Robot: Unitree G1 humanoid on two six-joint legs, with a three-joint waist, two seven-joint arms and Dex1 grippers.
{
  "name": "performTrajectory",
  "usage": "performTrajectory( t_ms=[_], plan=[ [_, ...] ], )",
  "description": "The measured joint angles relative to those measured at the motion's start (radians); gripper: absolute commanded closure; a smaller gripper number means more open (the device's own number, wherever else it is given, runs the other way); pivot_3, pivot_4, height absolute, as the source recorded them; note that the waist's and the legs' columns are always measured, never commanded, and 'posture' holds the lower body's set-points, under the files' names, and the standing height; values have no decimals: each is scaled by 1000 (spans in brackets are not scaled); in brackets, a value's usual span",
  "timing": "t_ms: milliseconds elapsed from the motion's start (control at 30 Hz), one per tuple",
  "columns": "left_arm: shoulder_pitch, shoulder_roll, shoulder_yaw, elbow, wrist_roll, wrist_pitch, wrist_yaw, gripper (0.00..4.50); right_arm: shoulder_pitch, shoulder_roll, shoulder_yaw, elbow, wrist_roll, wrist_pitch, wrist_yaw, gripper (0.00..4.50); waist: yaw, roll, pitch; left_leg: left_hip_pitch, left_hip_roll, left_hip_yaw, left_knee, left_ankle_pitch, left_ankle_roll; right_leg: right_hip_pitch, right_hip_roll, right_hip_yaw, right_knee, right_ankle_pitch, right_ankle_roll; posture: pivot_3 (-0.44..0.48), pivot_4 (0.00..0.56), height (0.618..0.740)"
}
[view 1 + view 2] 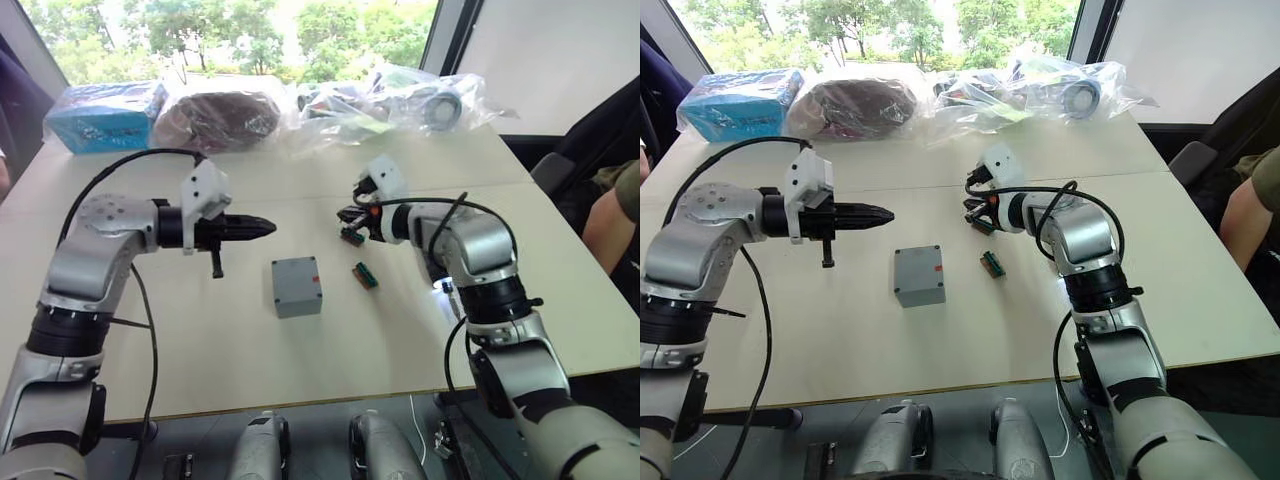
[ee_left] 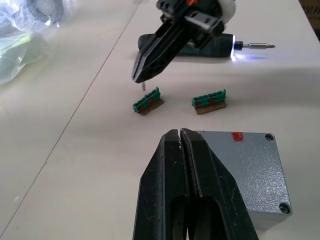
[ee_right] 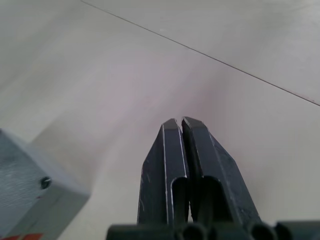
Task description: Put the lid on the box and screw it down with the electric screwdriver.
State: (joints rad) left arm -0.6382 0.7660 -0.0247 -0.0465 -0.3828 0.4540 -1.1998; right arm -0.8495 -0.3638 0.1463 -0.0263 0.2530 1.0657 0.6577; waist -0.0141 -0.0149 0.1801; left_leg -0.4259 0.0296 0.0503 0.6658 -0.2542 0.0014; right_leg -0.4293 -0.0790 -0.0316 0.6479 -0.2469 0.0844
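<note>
On the tabletop (image 1: 200, 340) before us sits the box (image 1: 297, 290) with the lid (image 1: 296, 272) on it. Just right of it lie two small connector pieces (image 1: 365, 275), one behind the other. Our left hand (image 1: 262, 228) hovers behind-left of the box, our right hand (image 1: 349, 215) behind-right. Plastic bags (image 1: 400, 100) line the far edge.

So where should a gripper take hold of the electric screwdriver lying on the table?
Probably mid-barrel, from above. The electric screwdriver lies flat on the table with its thin bit sticking out of one end, so fingers closing across the round black body, clear of the tip, look steadiest.
</note>
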Motion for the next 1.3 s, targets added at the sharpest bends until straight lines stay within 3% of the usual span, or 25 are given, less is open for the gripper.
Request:
performTrajectory(
  t_ms=[100,200,367,767,1300],
  plan=[
    [11,22,0,-6,-2,0,-24,4500,21,-29,84,-173,58,81,51,4470,-1,0,0,0,0,-1,0,0,0,0,0,0,0,0,0,0,150,740],
    [24,34,0,-20,-10,0,-42,4500,22,-26,125,-215,77,112,53,4470,-1,0,0,0,0,0,0,0,0,0,0,0,0,0,0,0,150,740],
    [54,50,0,-36,-20,1,-59,4500,22,-22,187,-188,65,95,31,4470,3,0,0,0,0,0,0,0,0,0,0,0,0,0,0,0,150,740],
    [78,51,1,-68,-28,21,-34,4500,-10,-37,201,-106,43,18,36,4470,1,0,0,0,0,0,0,0,0,0,0,0,0,0,0,0,150,740],
    [78,50,1,-67,-40,16,-23,4500,-24,-48,205,-147,70,58,59,4470,2,0,0,0,0,0,0,0,0,0,0,0,0,0,0,0,150,740]
  ],
)
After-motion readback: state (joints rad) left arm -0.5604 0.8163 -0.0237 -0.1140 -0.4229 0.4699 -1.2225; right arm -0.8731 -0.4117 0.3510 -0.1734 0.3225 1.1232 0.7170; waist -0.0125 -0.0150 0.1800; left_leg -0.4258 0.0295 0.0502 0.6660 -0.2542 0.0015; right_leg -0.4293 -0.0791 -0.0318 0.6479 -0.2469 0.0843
